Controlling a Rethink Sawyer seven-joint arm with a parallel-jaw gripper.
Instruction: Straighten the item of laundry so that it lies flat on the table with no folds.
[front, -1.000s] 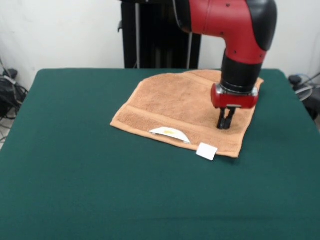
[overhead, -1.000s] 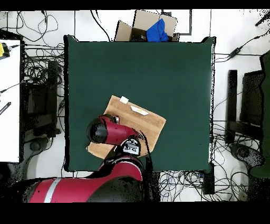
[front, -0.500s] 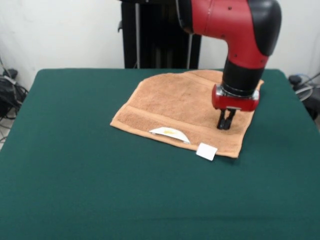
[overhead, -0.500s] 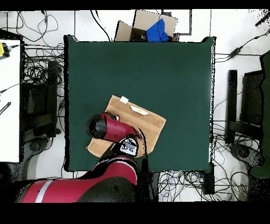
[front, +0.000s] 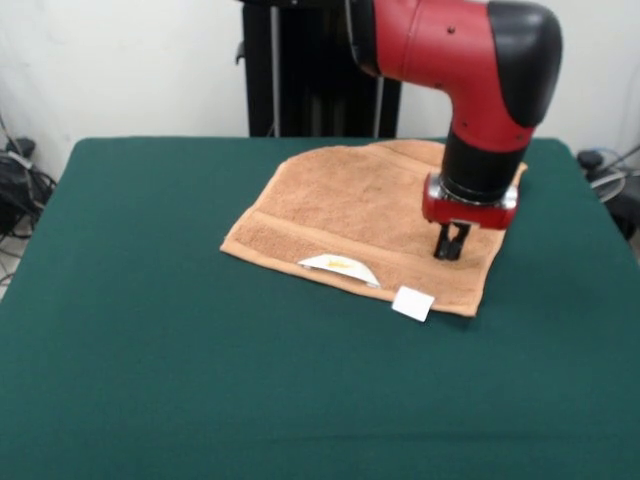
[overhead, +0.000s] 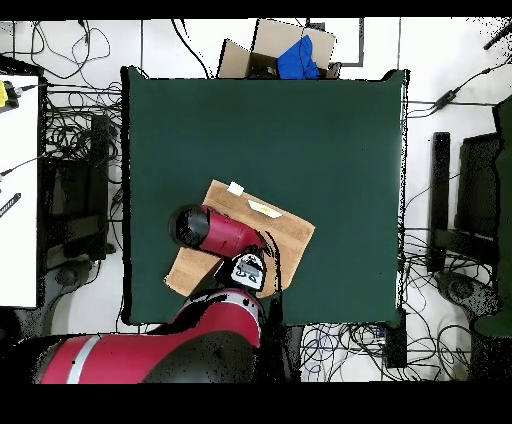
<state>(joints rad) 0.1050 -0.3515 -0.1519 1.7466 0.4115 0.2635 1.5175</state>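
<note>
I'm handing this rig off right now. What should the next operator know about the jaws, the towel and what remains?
Gripper: jaws close together, tips down on the towel near one side edge; whether they pinch cloth is unclear.
Towel: spread on the green table, near one edge of it, white tag at a corner.
Done: mostly flat.
Left: a small flipped lip along the banded edge.

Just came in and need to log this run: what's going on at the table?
A red and black robot arm is working on an orange-brown towel spread on the green table. Its gripper is down on the towel near one side edge, fingers close together. The towel lies mostly flat, with its white tag at a near corner and a small turned-up flap along the near band.
</note>
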